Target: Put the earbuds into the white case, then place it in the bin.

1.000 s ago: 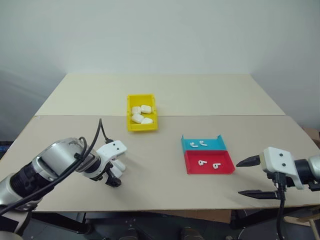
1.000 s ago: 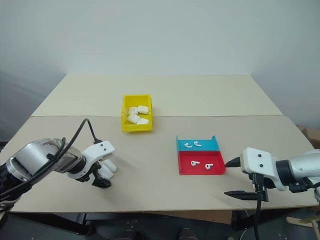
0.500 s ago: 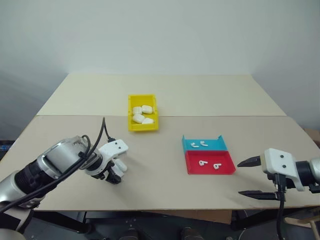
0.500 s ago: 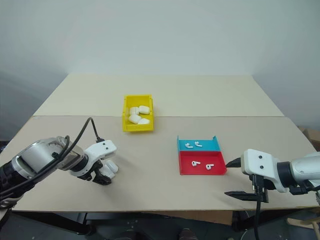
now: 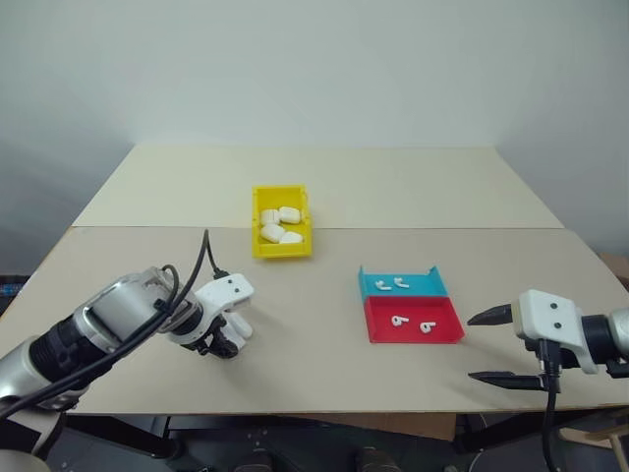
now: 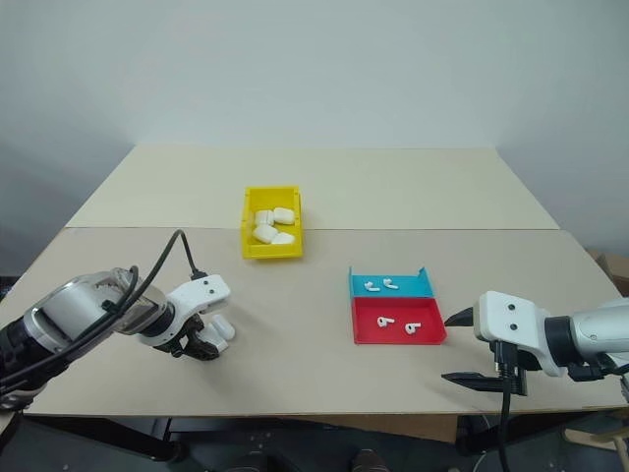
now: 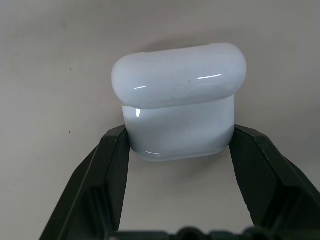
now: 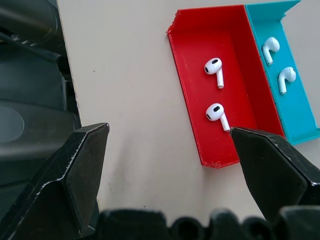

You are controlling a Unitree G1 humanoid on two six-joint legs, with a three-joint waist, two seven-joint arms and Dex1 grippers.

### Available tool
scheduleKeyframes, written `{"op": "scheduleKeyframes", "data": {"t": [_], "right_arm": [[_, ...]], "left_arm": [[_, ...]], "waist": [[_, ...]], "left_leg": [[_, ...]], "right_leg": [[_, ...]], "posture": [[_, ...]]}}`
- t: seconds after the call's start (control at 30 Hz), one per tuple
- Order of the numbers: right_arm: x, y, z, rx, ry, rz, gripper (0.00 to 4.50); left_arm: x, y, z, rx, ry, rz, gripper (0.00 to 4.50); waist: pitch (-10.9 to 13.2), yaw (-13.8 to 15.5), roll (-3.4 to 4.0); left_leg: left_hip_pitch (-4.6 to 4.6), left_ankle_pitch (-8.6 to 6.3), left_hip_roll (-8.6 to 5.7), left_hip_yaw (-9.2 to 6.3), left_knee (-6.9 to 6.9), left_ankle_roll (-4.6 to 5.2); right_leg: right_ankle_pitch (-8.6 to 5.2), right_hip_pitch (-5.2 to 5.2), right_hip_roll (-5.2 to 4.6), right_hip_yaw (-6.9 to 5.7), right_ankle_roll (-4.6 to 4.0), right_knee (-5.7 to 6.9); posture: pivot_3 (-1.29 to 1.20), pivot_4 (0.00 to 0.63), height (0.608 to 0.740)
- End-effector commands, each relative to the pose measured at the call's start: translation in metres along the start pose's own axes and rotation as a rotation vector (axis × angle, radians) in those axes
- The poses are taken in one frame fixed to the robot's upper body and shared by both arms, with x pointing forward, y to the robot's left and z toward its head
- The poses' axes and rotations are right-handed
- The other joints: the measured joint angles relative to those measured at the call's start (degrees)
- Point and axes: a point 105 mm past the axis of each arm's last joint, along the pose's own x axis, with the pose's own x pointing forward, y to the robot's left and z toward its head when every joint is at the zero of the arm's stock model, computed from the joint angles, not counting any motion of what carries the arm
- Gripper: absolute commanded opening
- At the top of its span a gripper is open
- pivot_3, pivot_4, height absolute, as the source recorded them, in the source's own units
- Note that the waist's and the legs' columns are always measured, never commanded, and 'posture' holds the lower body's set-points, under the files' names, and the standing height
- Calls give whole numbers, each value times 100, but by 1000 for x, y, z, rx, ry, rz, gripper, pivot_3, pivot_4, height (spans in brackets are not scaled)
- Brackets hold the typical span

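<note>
Earbuds [image 8: 216, 90]: two in red tray half [image 8: 192, 105], two in blue half [image 8: 300, 117]; yellow bin [image 5: 282, 222] holds several white cases; left gripper [image 7: 180, 150] clamped on white case [image 7: 180, 100] on table [image 5: 314, 324]; right gripper [image 5: 482, 346] jaws apart.

- My left arm reaches in from the lower left, with its wrist bent steeply downward toward the surface.
- My left end effector [image 5: 228, 343] is closed, both black fingers [image 7: 112, 170] pressing the sides of the white case [image 7: 180, 112], which rests on the surface.
- My right arm comes in from the lower right edge, held low and pointing inward toward the middle.
- My right end effector [image 5: 488, 346] hangs above the surface edge, its two black fingers [image 8: 75, 170] spread wide apart, gripping nothing.
</note>
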Motion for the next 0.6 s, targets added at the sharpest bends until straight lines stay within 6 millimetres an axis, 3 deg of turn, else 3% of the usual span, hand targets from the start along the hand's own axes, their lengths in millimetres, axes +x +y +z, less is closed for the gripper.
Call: {"op": "scheduleKeyframes", "data": {"t": [0.03, 0.23, 0.3, 0.33, 0.43, 0.6], "right_arm": [[-6, -5, 8, -47, -12, -34, 4500], [-15, -14, 19, -78, -31, -67, 4500], [-18, -19, 25, -99, -35, -71, 4500], [-18, -20, 26, -106, -32, -70, 4500], [-16, -21, 31, -124, 6, 15, 4500], [2, -32, 37, -237, 85, 79, 4500]], "left_arm": [[-20, 2, 13, 38, -90, 22, 2779], [-73, -2, 46, 29, -530, 13, 2779], [-85, 0, 60, 9, -796, 80, 2779], [-88, 1, 62, -2, -865, 102, 2779], [-94, -29, 62, 77, -1164, -96, 2779], [-78, -47, 55, 74, -1406, -172, 2779]], "waist": [[0, 0, 0], [-1, -45, 3], [-9, -31, 16], [-8, -27, 15], [-7, -51, 12], [-11, -39, 19]], "left_leg": [[0, 0, 0, 0, 0, 0], [-5, 0, 1, -2, -1, 0], [2, 0, 1, -1, 0, 0], [12, 0, 0, 0, 1, 0], [31, 0, 0, 3, 1, 0], [45, 0, 1, 11, 2, 0]], "right_leg": [[0, 0, 0, 0, 0, 0], [1, -9, 0, -1, -1, 6], [1, -3, -1, 0, 0, 3], [1, 12, -3, -2, 0, 4], [4, 29, -3, 1, -6, 0], [-11, 38, -4, 6, -43, -4]], "posture": [[0, 150, 740], [0, 150, 740], [0, 150, 740], [0, 150, 740], [0, 150, 740], [0, 150, 740]]}}
